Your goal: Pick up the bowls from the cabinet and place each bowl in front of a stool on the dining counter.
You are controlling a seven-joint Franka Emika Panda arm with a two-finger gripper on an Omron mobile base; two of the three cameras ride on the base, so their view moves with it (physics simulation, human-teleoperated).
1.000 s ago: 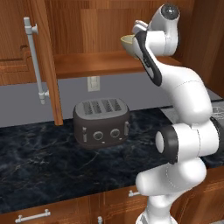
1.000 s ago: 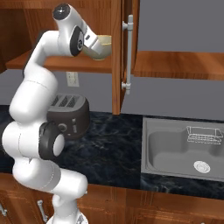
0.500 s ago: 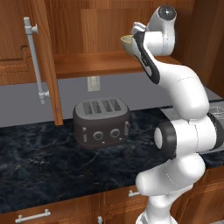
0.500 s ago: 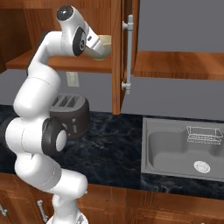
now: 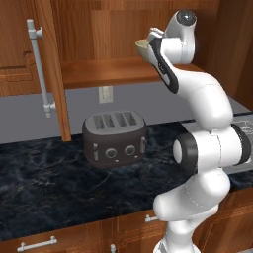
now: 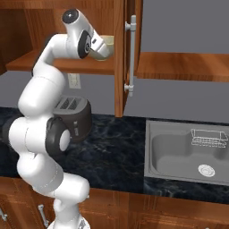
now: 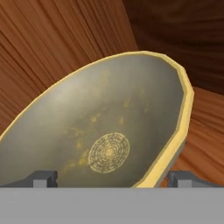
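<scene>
An olive-beige bowl (image 7: 109, 131) with a thin yellow rim looms close in the hand view, seen tilted against the cabinet's wood. My gripper (image 7: 113, 180) is open; one fingertip (image 7: 44, 178) lies over the bowl's inside and the other stands outside its rim. From the base, the bowl (image 5: 142, 47) sits at the right end of the cabinet shelf (image 5: 99, 71), with my gripper (image 5: 150, 40) right at it. In the right base view the bowl (image 6: 106, 46) peeks out behind the hand. The dining counter and stools are out of view.
The cabinet door (image 5: 49, 69) stands open at left with its long silver handle (image 5: 40, 69). A dark toaster (image 5: 113, 139) sits on the black marble counter (image 5: 44, 183) below the shelf. A steel sink (image 6: 188, 154) lies at the right.
The hand has eased slightly further in toward the bowl on the shelf. The jaws have stayed wide open and the bowl has not moved.
</scene>
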